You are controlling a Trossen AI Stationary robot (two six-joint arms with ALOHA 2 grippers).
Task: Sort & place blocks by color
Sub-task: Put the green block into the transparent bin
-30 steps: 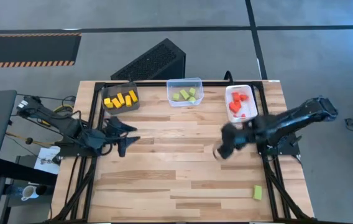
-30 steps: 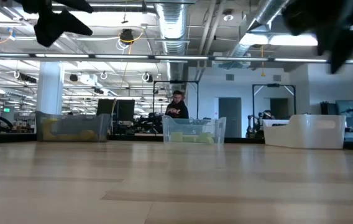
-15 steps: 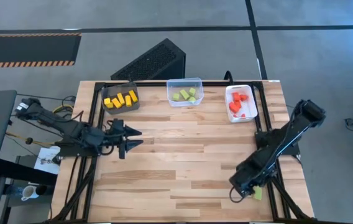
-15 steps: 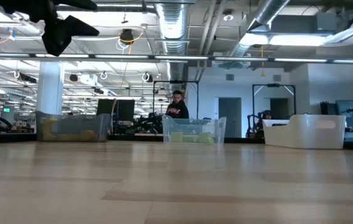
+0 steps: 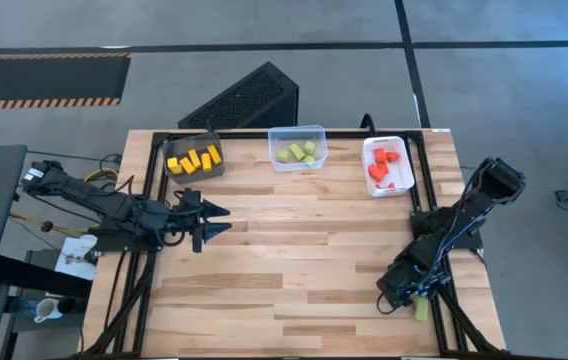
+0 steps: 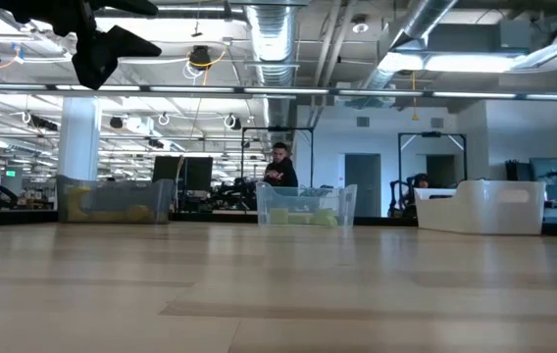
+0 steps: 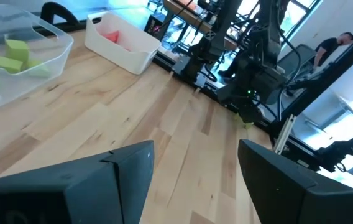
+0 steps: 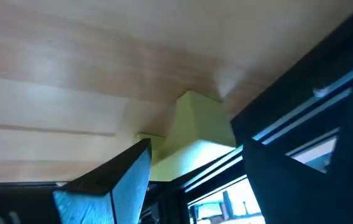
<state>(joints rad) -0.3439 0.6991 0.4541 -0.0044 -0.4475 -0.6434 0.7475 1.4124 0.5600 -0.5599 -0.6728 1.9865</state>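
One light green block (image 5: 420, 309) lies flat on the table by the near right corner. My right gripper (image 5: 402, 292) is down over it. In the right wrist view the block (image 8: 200, 124) sits between the gripper's (image 8: 192, 155) open fingers, one on each side. Yellow blocks (image 5: 194, 160) lie in the dark brown bin, green blocks (image 5: 298, 152) in the clear bin, and red blocks (image 5: 385, 167) in the white bin. My left gripper (image 5: 207, 221) hangs open above the table's left side, holding nothing. My right gripper comes at the light green block (image 8: 189, 109) from above, slanting, with one finger (image 8: 123, 177) on each side of it. The block lies on the table. Whether the fingers touch its sides, I cannot tell.
The three bins stand in a row along the far edge: dark brown (image 5: 171, 172), clear (image 5: 295, 131), white (image 5: 367, 150). A wide stretch of bare wood (image 5: 294, 250) lies between the arms. The table's right edge (image 5: 461, 250) runs close to the green block.
My right gripper has swung from the table's right middle toward the near edge and come down at the green block by the near right corner, then shifted a little toward the right edge. The block has shifted a little toward the right edge too.
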